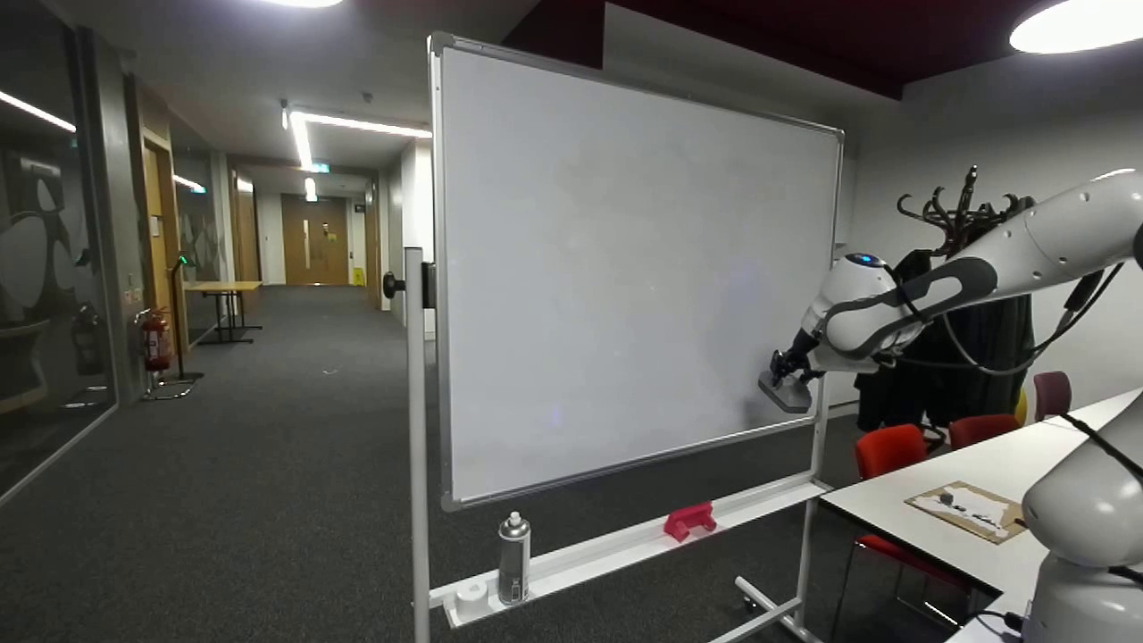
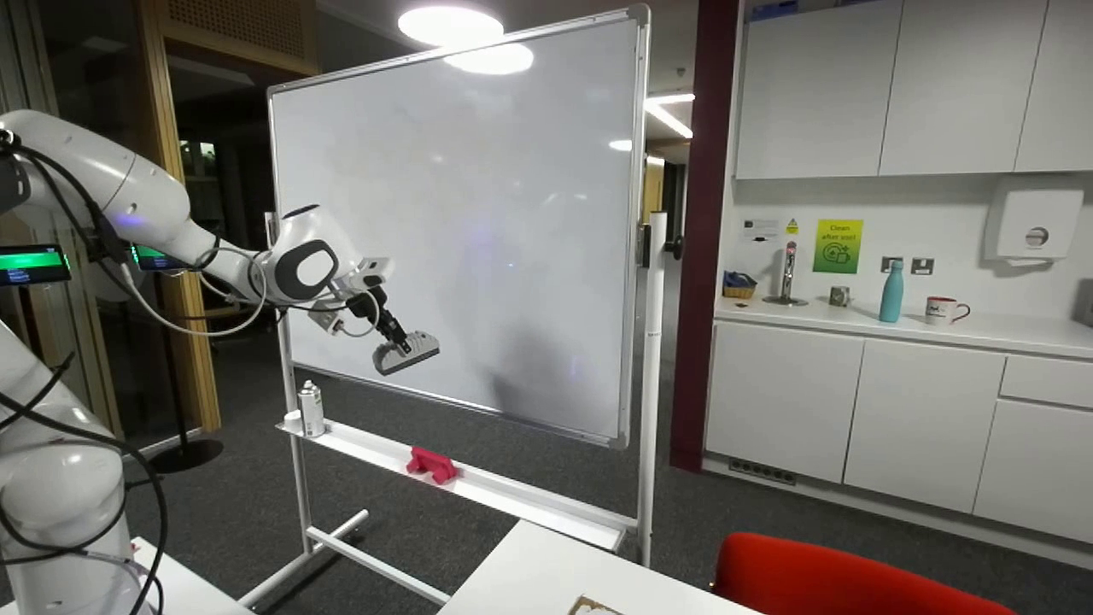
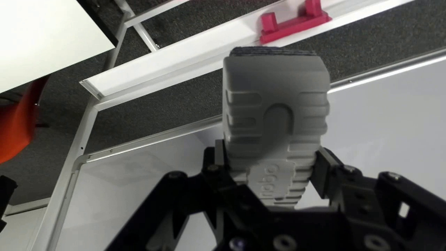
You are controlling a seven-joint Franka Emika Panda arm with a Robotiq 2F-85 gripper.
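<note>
My gripper [image 3: 271, 160] is shut on a grey whiteboard eraser [image 3: 275, 104], its ribbed, nobo-marked back towards the wrist camera. Both fingers press against the eraser's long sides, and a dark layered felt edge [image 3: 273, 51] shows at its far end. In both exterior views the eraser [image 1: 786, 395] [image 2: 408, 354] hangs tilted before the lower part of a large whiteboard [image 1: 607, 268] [image 2: 478, 213], on the side nearer the robot. Whether the felt touches the board I cannot tell. Faint smudges are on the white surface.
Below the board runs a white tray [image 1: 607, 558] carrying a red holder [image 1: 689, 521], a spray can [image 1: 514, 558] and a white roll [image 1: 471, 597]. Beside the stand are a white table [image 1: 893, 487] and red chairs [image 1: 891, 449]. A coat stand [image 1: 964, 210] rises behind the arm.
</note>
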